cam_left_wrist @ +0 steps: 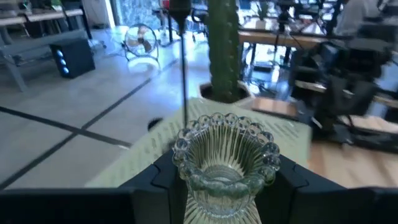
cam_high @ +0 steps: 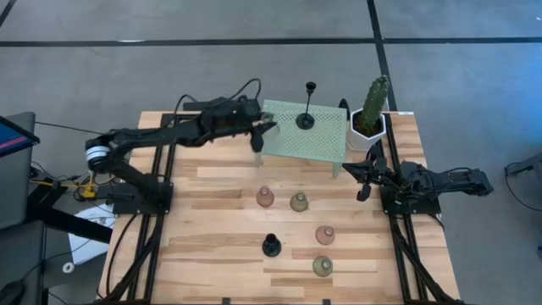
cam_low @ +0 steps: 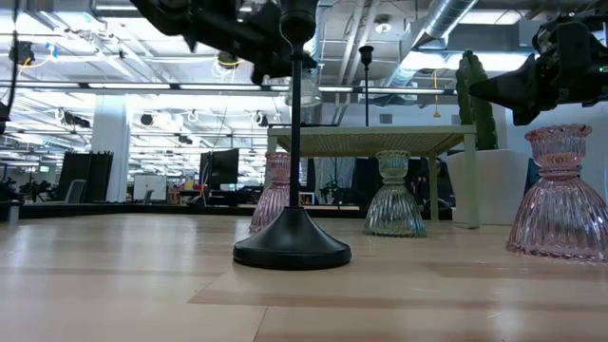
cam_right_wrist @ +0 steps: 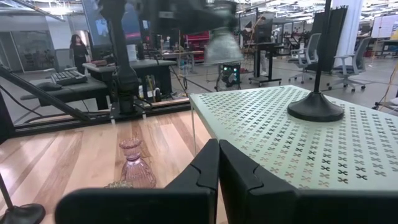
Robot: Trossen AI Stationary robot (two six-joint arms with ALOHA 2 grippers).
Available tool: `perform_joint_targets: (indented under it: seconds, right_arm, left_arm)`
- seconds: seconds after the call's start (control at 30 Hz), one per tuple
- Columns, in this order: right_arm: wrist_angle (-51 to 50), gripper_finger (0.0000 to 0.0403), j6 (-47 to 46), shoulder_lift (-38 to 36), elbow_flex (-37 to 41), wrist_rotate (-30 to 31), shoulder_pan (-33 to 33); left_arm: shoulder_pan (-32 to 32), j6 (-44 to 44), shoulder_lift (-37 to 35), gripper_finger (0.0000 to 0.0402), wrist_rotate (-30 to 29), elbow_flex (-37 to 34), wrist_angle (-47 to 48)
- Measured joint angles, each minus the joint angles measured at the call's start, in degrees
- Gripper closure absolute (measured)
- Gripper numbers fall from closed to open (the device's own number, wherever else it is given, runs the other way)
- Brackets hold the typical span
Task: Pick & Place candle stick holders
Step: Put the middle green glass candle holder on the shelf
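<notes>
- Seven candle holders are in play: five stand on the bare table (cam_high: 212,254), one stands on the mint mesh stand (cam_high: 326,148), and one hangs in the left gripper (cam_high: 261,135).
- The left gripper is clamped on a clear green holder (cam_left_wrist: 225,165), held in the air at the stand's near-left corner; the left wrist view shows its beaded rim between the two dark fingers (cam_left_wrist: 165,177).
- A tall black holder (cam_high: 306,110) with a thin stem stands upright on the stand, toward its far side.
- On the table, a pink holder (cam_high: 265,198) and a green holder (cam_high: 299,202) stand side by side in front of the stand.
- Nearer the front edge, a second pink holder (cam_high: 324,235) and a second green holder (cam_high: 322,266) stand one behind the other, close together but apart.
- A black holder (cam_high: 270,246) on a round base stands left of that pair; in the low view it fills the foreground (cam_low: 293,242).
- The right gripper (cam_high: 362,182) waits off the stand's right end, fingers pressed together and empty, raised above the table.
- A green cactus (cam_high: 373,106) in a white pot stands at the far right corner, just beside the stand.
- A person (cam_right_wrist: 79,50) stands in the room beyond, seen in the right wrist view.
</notes>
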State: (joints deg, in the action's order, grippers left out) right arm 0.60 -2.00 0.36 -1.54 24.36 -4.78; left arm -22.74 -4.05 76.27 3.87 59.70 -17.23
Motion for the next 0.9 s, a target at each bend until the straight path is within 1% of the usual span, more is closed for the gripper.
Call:
perform_joint_targets:
  seconds: [0.17, 0.4, 0.63, 0.9]
  right_arm:
    - [0.00, 0.0403, 0.00, 0.00, 0.00, -0.02, -0.01]
    - [-0.02, 0.0403, 0.04, 0.00, 0.00, -0.04, -0.02]
    - [-0.02, 0.0403, 0.46, 0.00, 0.01, -0.03, 0.00]
    - [0.00, 0.0403, 0.48, 0.00, 0.02, -0.03, -0.02]
  left_arm:
    - [-2.75, 0.11, 6.47, 0.0265, 0.37, 3.61, -2.43]
    - [-5.47, 1.77, 11.94, 0.0265, 0.25, 6.01, -5.94]
    - [-7.70, 4.35, 14.68, 0.0265, 1.06, 7.48, -7.22]
    - [-8.40, 4.68, 15.04, 0.0265, 1.38, 7.57, -7.35]
